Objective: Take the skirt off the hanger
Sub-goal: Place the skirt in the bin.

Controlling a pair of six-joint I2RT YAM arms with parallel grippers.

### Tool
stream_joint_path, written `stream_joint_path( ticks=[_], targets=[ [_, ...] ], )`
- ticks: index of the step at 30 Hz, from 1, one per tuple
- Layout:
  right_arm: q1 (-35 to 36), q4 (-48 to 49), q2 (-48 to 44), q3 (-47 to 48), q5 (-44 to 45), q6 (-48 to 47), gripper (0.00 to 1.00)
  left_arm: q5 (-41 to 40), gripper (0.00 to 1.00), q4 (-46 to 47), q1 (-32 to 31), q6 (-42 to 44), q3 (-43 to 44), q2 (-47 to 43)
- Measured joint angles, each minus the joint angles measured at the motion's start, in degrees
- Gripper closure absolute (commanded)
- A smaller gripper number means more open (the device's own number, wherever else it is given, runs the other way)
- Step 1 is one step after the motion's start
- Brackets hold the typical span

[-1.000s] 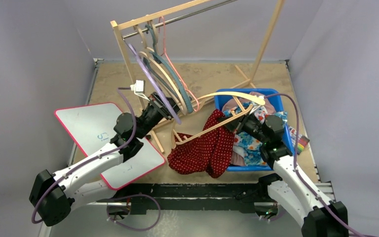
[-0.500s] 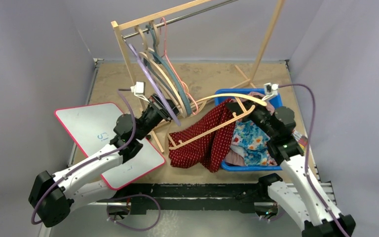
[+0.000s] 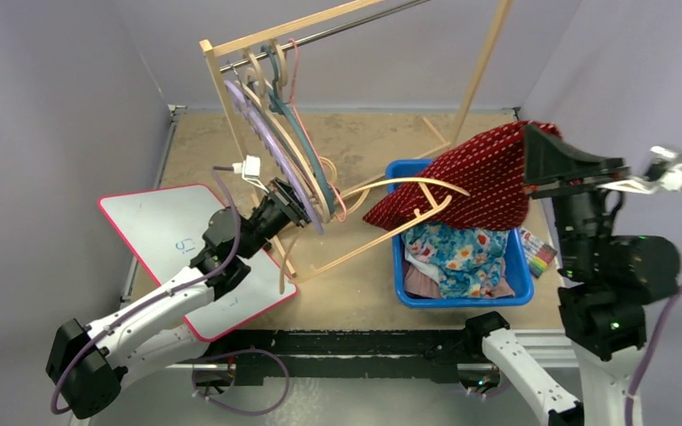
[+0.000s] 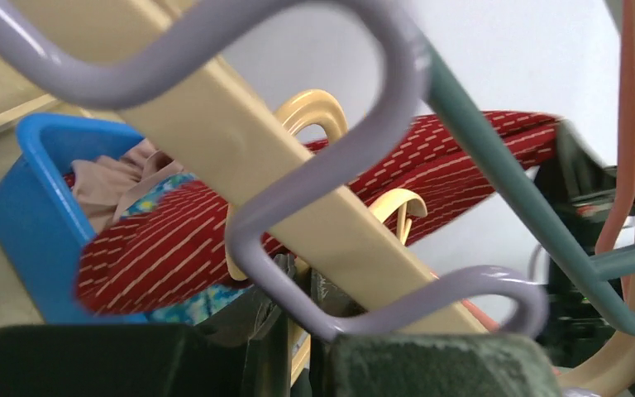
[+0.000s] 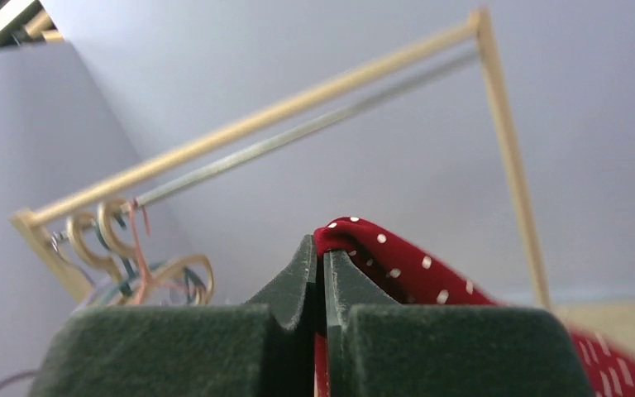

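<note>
**One skirt held high over one bin**

The one red dotted skirt hangs in the air over the far side of the single blue bin. The right gripper has its jaws pinched on the skirt's top edge. The skirt's low corner lies by the one cream hanger; whether they touch is unclear. The left gripper has its jaws clamped on that hanger. At least four other hangers crowd the one rack

Red dotted skirt up high w/ cream hanger tilted below.
</note>
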Motion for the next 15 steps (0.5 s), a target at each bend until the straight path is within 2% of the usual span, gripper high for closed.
stream_joint_path(
  ticks=[8, 15],
  targets=[
    [-0.02, -2.97, 9.11, 21.77, 0.94, -9.14, 1.00, -0.02, 1.00, -6.71, 0.00, 1.42, 0.24, 3.28],
    [-0.02, -5.55, 11.10, 24.98, 0.61, -13.20, 1.00, -0.26, 1.00, -12.41, 0.02, 2.54, 0.26, 4.76]
  ],
)
